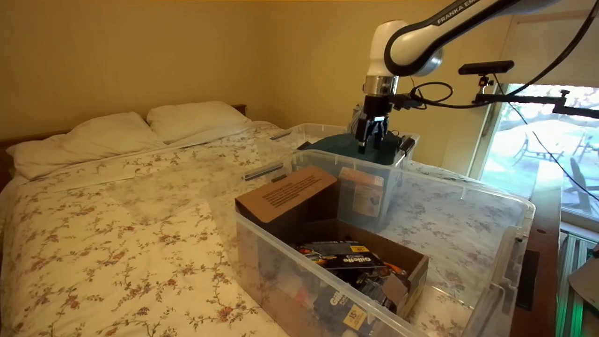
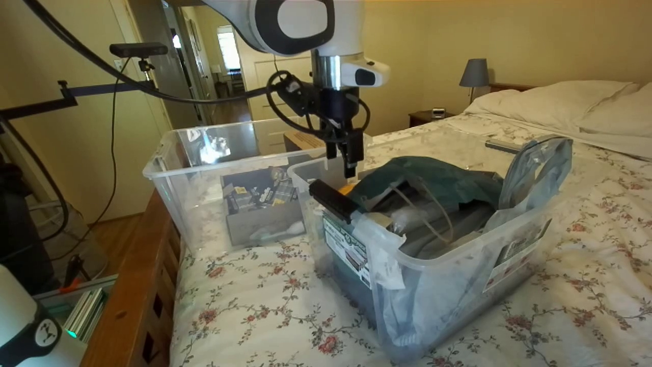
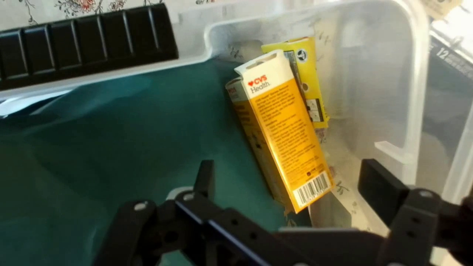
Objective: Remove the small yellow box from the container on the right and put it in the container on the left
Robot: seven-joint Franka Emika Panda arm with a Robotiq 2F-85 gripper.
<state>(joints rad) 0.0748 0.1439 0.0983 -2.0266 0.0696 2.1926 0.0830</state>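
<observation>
A small yellow-orange CVS Health box [image 3: 292, 136] lies tilted against a dark green bag [image 3: 129, 147] in a clear bin [image 3: 419, 92]. This bin [image 2: 443, 262] is at the right in an exterior view, where only a sliver of orange [image 2: 347, 189] shows. The box shows faintly through the clear bin walls in the remaining exterior view. My gripper [image 1: 369, 143] is open and empty, pointing down above that bin near its end wall. In the wrist view the box's barcode end lies between the spread fingers, untouched as far as I can see. The second clear bin [image 2: 234, 161] stands beside it.
The second bin holds an open cardboard box [image 1: 299, 192] with Gillette packs [image 1: 346, 255]. A flatter yellow package [image 3: 310, 81] lies behind the CVS box. A black handle [image 2: 333, 200] sits on the bin's rim. A wooden footboard [image 2: 127, 285] edges the bed.
</observation>
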